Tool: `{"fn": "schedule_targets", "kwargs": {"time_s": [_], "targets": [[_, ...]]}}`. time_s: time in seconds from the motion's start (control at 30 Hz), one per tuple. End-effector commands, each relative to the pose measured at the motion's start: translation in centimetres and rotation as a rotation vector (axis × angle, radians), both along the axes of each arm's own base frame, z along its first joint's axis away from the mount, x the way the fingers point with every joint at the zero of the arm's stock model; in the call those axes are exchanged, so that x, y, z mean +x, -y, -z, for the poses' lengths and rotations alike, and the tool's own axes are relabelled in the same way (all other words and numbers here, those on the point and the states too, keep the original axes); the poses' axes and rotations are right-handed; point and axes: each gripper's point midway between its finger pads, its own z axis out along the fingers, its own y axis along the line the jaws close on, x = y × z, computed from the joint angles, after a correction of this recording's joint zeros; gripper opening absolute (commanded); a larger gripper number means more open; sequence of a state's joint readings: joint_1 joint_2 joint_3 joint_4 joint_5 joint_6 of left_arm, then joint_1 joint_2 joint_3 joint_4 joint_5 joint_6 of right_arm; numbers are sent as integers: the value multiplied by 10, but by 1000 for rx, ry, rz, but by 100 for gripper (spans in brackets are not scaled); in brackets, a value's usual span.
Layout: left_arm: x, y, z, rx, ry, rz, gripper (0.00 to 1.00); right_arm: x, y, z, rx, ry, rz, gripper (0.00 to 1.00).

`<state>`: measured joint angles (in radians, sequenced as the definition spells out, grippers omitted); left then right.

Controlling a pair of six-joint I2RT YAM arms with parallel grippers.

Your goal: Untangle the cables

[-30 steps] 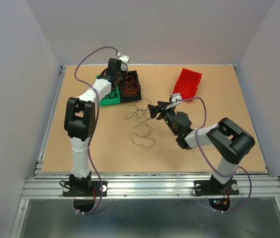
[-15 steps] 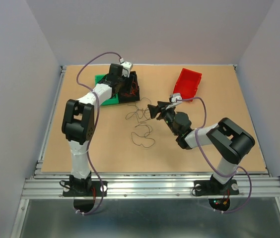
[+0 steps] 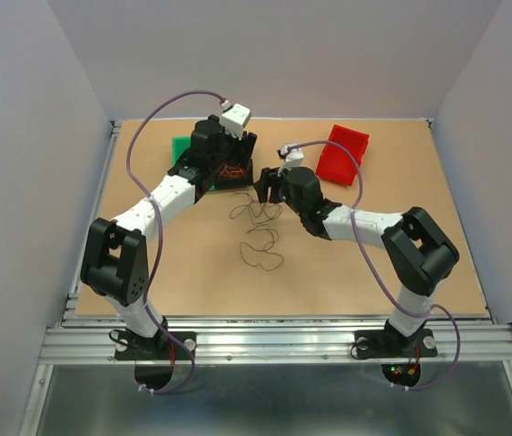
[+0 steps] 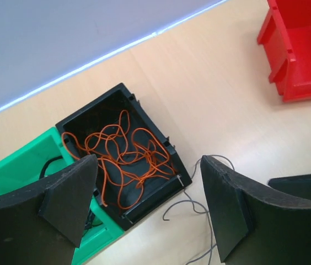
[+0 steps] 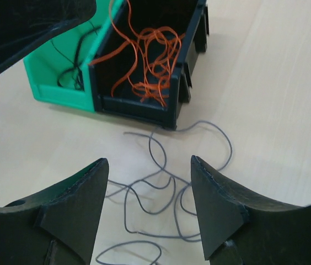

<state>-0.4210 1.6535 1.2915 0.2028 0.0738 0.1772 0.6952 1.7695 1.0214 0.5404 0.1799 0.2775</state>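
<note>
1. the left claw has its two black fingers spread wide with nothing between them. it hangs over the black plastic bin at the far left-centre of the tan wooden desk.
2. the right claw is also parted and empty. it hovers above the loose wires, just on the near side of the black bin, and points toward it.
3. the cables lie in three places:
   - a tangle of thin curly orange-red wires sits inside the black bin, overlapping and not sorted.
   - a thin black wire lies inside the green plastic bin, which touches the black bin's left side.
   - thin grey-brown wires lie loose on the desk.
4. the grey-brown wires are looped over each other. one strand end runs up to the near corner of the black bin, but i cannot tell if it touches. neither claw touches them.
5. in the top view a second loose loop of thin wire lies nearer the arm bases. it sits close below the first cluster, and i cannot tell if they join.
6. a red plastic bin stands at the far right-centre of the desk, well apart from the other two bins. no wire shows in the part of it that is visible.
7. the two claws are near each other, with the left one farther back over the bin. a dark part of the left claw shows in the top-left corner of the right wrist view.
</note>
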Motion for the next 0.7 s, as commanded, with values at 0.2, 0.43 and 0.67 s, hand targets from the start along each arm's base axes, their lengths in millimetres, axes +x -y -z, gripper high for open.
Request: {"fn": "schedule_targets", "kwargs": {"time_s": [0.2,0.43,0.67], "targets": [[-26,2,-17,19,86,36,86,-14,-20,73,-199,-226,-155,67],[-37,-13,-26,13,135,-9,86,1,-40,86,-188,-241,-178,67],[-45,-18,-29,5,166,-18,86,8,-55,99,-175,-262,-209,56]]}}
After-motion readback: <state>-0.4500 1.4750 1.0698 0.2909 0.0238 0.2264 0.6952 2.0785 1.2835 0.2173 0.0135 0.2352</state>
